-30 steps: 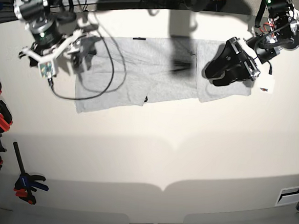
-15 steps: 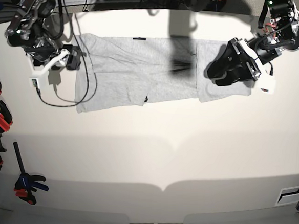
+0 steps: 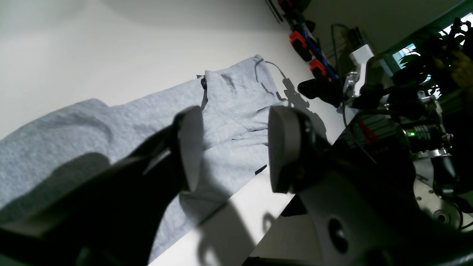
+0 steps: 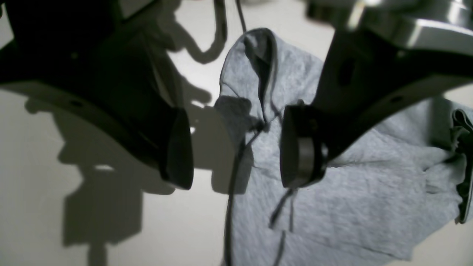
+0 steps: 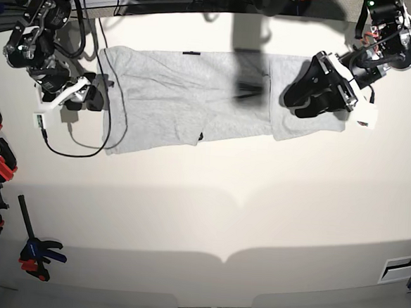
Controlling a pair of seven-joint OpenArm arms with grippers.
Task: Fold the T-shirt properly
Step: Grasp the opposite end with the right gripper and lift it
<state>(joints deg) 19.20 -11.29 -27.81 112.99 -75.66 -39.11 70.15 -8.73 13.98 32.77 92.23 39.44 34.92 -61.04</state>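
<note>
The left tool (image 3: 232, 147) hangs over one end of the shirt (image 5: 188, 96) with its pads (image 3: 281, 147) apart and nothing between them; grey cloth shows through the gap, lower down. In the base view this tool (image 5: 305, 97) sits above the narrower panel of cloth near the far right of the worktop (image 5: 208, 217). The right tool (image 4: 236, 147) is spread wide too, empty, poised at the opposite end, one pad (image 4: 299, 147) over the cloth and the other over bare worktop. In the base view it (image 5: 79, 96) stands just beside the shirt's edge, with a loose black cable (image 5: 72, 148) looping on the worktop and across that edge.

The shirt lies flat along the far side of the worktop, stretched sideways, already doubled into a long band, with a dark neck label (image 5: 192, 53) at the far edge. In the right wrist view the near end is rumpled, a hem (image 4: 258, 48) curling up.

It looks like thin knit cotton: light, limp, not fragile or slippery, likely to sag and crease wherever it is unsupported. A pinch should probably take all layers at an outer corner or hem, where the doubled edge gives some body; a grip mid-panel would likely lift one layer only. The cable could snag on the fold.
</note>
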